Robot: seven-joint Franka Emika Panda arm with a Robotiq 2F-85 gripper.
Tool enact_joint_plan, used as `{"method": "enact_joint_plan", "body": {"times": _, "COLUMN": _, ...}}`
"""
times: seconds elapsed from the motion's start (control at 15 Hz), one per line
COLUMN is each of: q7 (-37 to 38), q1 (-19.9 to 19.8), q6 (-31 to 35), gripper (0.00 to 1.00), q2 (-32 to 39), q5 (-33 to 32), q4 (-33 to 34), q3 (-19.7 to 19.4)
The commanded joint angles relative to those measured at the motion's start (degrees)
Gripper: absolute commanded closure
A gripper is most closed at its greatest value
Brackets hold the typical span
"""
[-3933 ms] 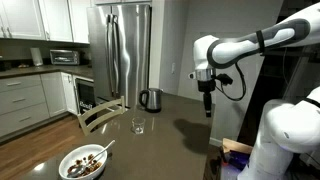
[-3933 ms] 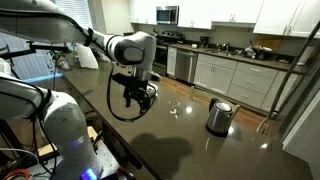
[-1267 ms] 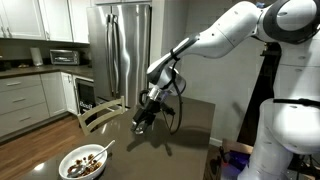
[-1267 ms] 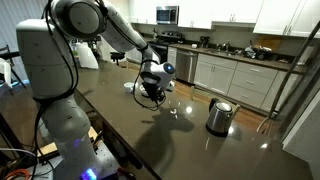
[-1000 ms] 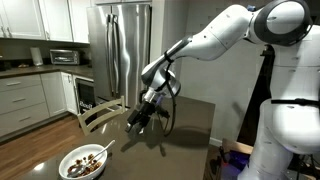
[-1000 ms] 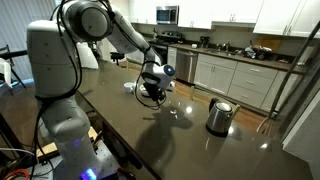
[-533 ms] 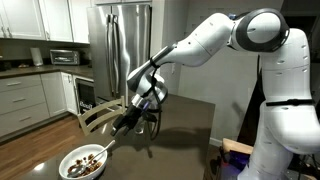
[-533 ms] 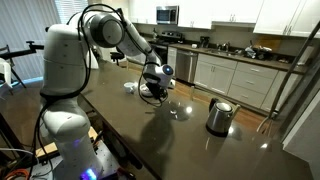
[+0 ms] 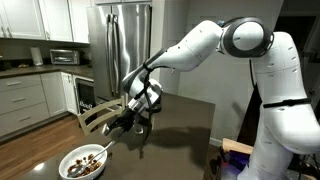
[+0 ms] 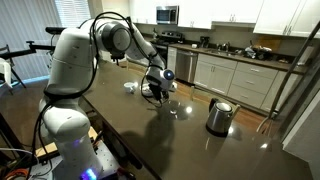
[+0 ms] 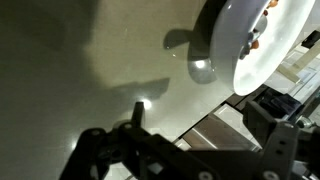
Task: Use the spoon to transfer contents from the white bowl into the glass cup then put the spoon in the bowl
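Gripper point(image 9: 120, 124) is hovering low over the dark glossy table point(image 9: 185, 130), jaws spread wide and holding nothing. It is sitting just right of and beyond the round shallow white bowl point(image 9: 66, 160), not touching it.

That exterior view is giving the best look at the bowl. It is sitting at the near left end of the table, with the small brown lumpy contents point(image 9: 82, 167) heaped inside. The thin silvery spoon point(image 9: 103, 150) is resting in it, handle leaning out over the right rim toward the gripper.

From the opposite end of the table, the bowl point(image 10: 130, 86) is showing only as a small white patch just left of the gripper point(image 10: 152, 92); spoon and contents are too small to tell. This view is showing the small clear glass cup point(image 10: 180, 110), standing upright to the right of the gripper. The steel kettle with black handle point(image 10: 219, 116) is standing farther right.

Wrist view is showing the bowl rim point(image 11: 235, 55) at top right with a few brown pieces point(image 11: 262, 30). Dark fingers point(image 11: 100, 160) are sitting far apart along the bottom edge. Spoon is partly discernible there.
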Motion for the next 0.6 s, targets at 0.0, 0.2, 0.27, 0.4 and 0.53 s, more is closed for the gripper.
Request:
{"method": "enact_joint_plan", "body": {"times": 0.0, "q7": 0.0, "q1": 0.0, "q6": 0.0, "gripper": 0.00, "q2": 0.3, "q5": 0.4, "q4": 0.1, "q3": 0.0}}
{"method": "enact_joint_plan", "body": {"times": 0.2, "q7": 0.0, "q1": 0.1, "q6": 0.0, "gripper": 0.00, "q2": 0.5, "q5": 0.4, "q4": 0.2, "q3": 0.0}}
{"method": "enact_joint_plan", "body": {"times": 0.27, "q7": -0.1, "q1": 0.3, "q6": 0.6, "gripper": 0.00, "q2": 0.2, "q5": 0.9, "q4": -0.2, "q3": 0.1}}
{"method": "enact_joint_plan", "body": {"times": 0.4, "q7": -1.1, "q1": 0.1, "q6": 0.2, "gripper": 0.00, "q2": 0.1, "q5": 3.1, "q4": -0.5, "q3": 0.9}}
{"method": "enact_joint_plan", "body": {"times": 0.53, "q7": -1.8, "q1": -0.1, "q6": 0.3, "gripper": 0.00, "q2": -0.2, "q5": 5.3, "q4": -0.8, "q3": 1.6}}
